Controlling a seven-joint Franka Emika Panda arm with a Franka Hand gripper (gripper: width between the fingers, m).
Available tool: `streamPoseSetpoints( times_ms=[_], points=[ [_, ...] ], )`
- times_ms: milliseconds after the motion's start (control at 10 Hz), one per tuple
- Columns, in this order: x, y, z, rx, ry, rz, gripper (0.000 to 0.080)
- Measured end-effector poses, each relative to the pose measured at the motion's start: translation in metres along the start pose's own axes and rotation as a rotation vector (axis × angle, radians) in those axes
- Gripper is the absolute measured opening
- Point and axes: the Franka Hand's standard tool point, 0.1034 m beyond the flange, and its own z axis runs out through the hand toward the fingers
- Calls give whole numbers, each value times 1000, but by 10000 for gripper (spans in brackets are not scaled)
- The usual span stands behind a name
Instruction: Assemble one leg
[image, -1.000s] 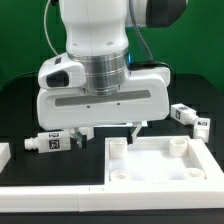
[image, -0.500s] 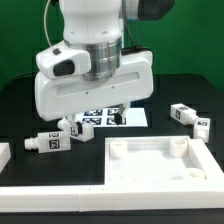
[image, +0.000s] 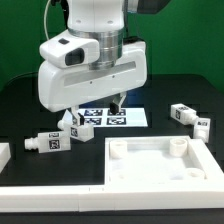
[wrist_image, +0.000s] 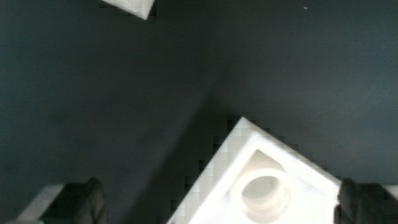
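Several white tagged legs lie on the black table. One leg (image: 45, 142) is at the exterior view's left, and another (image: 75, 127) is beside the marker board (image: 105, 117). Two more legs (image: 182, 112) (image: 203, 126) are at the right. The large white tabletop (image: 160, 165) lies in front. My gripper (image: 92, 106) hangs tilted above the marker board, open and empty, touching no leg. In the wrist view the gripper (wrist_image: 217, 205) is open. Its fingers (wrist_image: 71, 205) frame a tabletop corner with a round socket (wrist_image: 267, 185) far below.
A white raised rim (image: 60, 190) runs along the front of the table, and a small white piece (image: 3, 152) sits at the exterior view's left edge. A white corner (wrist_image: 128, 6) shows at the wrist view's edge. Green backdrop behind.
The gripper has risen from just over the tabletop's far edge, moved back and toward the exterior view's left, and tilted. This uncovered the marker board. No part has moved.
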Motion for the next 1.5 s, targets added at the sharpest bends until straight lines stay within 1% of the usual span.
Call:
streamPoseSetpoints(
  times_ms=[100, 200, 300, 400, 500, 700, 800, 900, 1000, 1100, 1200, 1300, 1400, 1500],
  points=[
    [-1, -2, 3, -12, 2, -11, 649],
    [-10, -14, 12, -27, -30, -35, 649],
    [-23, -27, 17, -41, -131, -60, 649],
    [-29, -32, 23, -39, -169, -84, 649],
    [-39, -34, 31, -13, -224, -73, 649],
    [-33, -40, 29, 8, -319, -67, 649],
    [-32, -44, 31, 21, -367, -69, 649],
    [-36, -44, 34, 31, -440, -79, 649],
    [-44, -33, 38, 14, -498, -97, 649],
    [-52, -24, 37, -21, -539, -119, 649],
    [-59, -22, 38, -68, -602, -149, 649],
    [-62, -27, 41, -60, -636, -160, 649],
    [-61, -29, 42, -53, -676, -160, 649],
    [-58, -27, 43, -56, -667, -163, 649]
  ],
)
